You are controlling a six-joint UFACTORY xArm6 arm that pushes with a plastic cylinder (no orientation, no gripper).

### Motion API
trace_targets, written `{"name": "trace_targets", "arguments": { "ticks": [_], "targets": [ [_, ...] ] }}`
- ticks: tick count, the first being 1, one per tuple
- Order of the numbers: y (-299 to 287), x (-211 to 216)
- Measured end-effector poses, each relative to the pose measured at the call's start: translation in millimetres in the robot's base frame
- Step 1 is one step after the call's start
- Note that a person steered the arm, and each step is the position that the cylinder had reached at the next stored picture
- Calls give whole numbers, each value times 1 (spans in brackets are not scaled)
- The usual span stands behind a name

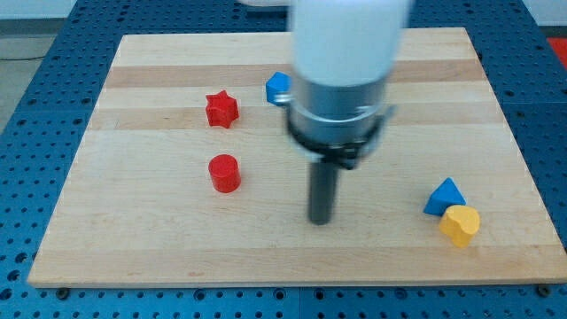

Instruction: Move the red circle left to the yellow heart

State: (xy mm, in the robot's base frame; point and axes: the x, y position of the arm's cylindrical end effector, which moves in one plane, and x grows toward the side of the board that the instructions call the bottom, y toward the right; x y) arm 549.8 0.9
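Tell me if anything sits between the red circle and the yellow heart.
Only my tip stands roughly on that line, partway from the red circle toward the yellow heart. The blue triangle touches the heart's upper side, just off the path.

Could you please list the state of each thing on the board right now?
red circle: upright, standing alone at the view's left, untouched.
red star: flat on the board, above the circle.
blue block: partly hidden behind the arm.
blue triangle: touching the yellow heart.
yellow heart: at the view's lower right.
my tip: on the board, right of the circle, touching nothing.
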Motion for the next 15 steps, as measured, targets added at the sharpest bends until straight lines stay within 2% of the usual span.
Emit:
{"name": "trace_targets", "arguments": {
  "ticks": [2, 3, 6, 8, 10, 11, 13, 15],
  "targets": [
    [-150, -12],
    [-177, -38],
    [-130, -61],
    [-70, -62],
    [-8, -52],
    [14, -30],
    [32, -24],
    [42, -46]
  ]
}}
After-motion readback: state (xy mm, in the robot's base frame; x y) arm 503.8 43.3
